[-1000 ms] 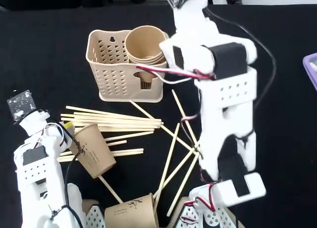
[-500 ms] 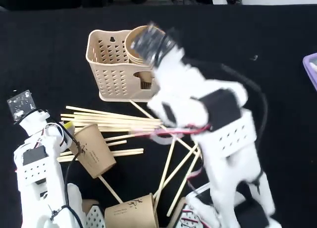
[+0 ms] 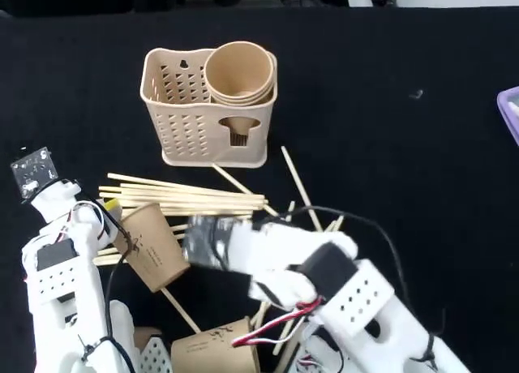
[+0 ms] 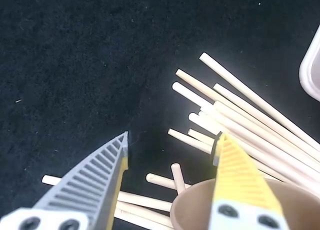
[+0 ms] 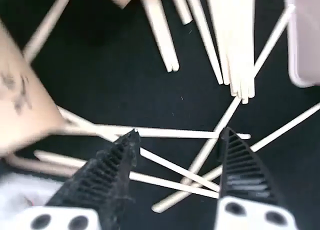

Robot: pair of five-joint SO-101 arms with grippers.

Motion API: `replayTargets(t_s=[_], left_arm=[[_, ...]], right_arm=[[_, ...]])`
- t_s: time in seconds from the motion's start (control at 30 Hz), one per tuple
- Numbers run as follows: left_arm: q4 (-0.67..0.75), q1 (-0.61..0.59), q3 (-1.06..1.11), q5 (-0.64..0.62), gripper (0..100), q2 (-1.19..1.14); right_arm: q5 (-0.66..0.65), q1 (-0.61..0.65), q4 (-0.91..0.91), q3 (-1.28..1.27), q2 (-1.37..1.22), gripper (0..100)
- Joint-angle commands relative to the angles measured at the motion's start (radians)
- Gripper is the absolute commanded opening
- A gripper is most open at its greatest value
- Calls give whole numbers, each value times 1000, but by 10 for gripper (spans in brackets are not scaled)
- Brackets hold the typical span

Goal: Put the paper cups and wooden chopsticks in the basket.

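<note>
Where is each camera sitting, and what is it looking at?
High view: fixed above the table, looking down on the basket, stacked cups, chopsticks, left arm and right arm.
Left wrist view: on the left arm, looking past its open left gripper at chopsticks and a lying cup.
Right wrist view: on the right arm, looking past its open right gripper at scattered chopsticks.
Shared: the lying cup shows in the high and left wrist views.

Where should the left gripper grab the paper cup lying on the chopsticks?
Probably by the rim of the paper cup, coming from above with one finger inside: it lies tipped on the chopsticks, mouth open toward the open left gripper.
</note>
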State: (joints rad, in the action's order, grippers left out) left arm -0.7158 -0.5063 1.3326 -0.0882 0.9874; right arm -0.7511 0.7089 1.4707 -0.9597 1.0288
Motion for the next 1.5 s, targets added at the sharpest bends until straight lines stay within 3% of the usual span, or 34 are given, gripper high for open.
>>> replayTargets(t_s=[0.0, 0.13, 0.3, 0.57, 0.67, 0.93, 1.1, 1.27, 1.47], left_arm=[[23, 4, -12, -6, 277, 17], [18, -2, -21, -9, 277, 17], [14, -12, -35, -12, 277, 17], [14, -243, -101, -152, 277, 17], [15, -285, -111, -175, 277, 17], [21, -291, -110, -175, 277, 17], [21, -291, -108, -175, 277, 17], [21, -292, -108, -175, 277, 17], [21, -294, -108, -175, 277, 17]], right_arm=[[-270, -61, 31, -39, 35, 251], [-391, 18, 41, -124, 39, 251], [-402, 155, 15, -186, 42, 251], [-396, 195, -49, -206, 42, 251], [-334, 235, -35, -176, 42, 251], [-216, 416, 133, -81, 208, 251], [-160, 509, 117, -97, 289, 249], [-157, 606, 117, -96, 242, 250], [-190, 620, 124, -87, 159, 250]])
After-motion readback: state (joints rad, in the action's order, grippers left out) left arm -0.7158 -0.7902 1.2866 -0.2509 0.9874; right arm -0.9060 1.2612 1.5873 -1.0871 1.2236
